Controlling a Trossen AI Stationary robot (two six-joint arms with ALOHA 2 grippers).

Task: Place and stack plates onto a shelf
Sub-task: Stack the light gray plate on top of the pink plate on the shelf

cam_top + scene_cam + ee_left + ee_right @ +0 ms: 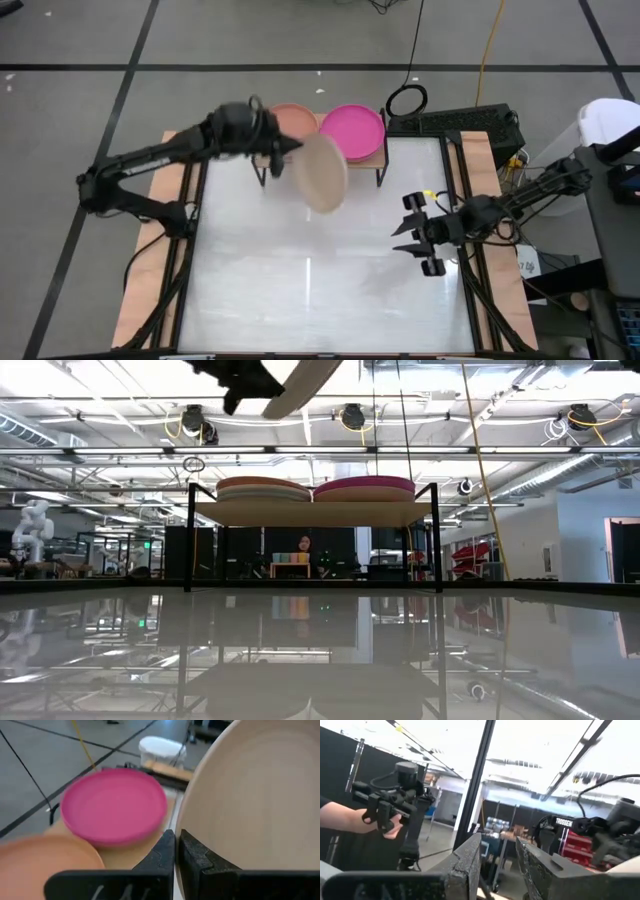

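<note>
My left gripper is shut on a beige plate held in the air just in front of the shelf, whose thin black legs stand on the table by its far edge. In the low view the beige plate hangs tilted above the shelf's wooden top. On the shelf lie a peach-orange plate on the left stack and a magenta plate on the right stack. My right gripper waits open, high over the table's right side. The other plates are hidden within the stacks. My left gripper pinches the beige plate's rim between its two fingers, at the edge facing the table's left. The fingers come from the left, slanting toward the shelf. The plate is lifted clear and tilted, its free edge toward the table's right.
The glossy white table has wooden side strips. Right of the shelf lie a black cable loop and a black device. A person shows in the room beyond, and a hand with a handheld device in the right wrist view.
</note>
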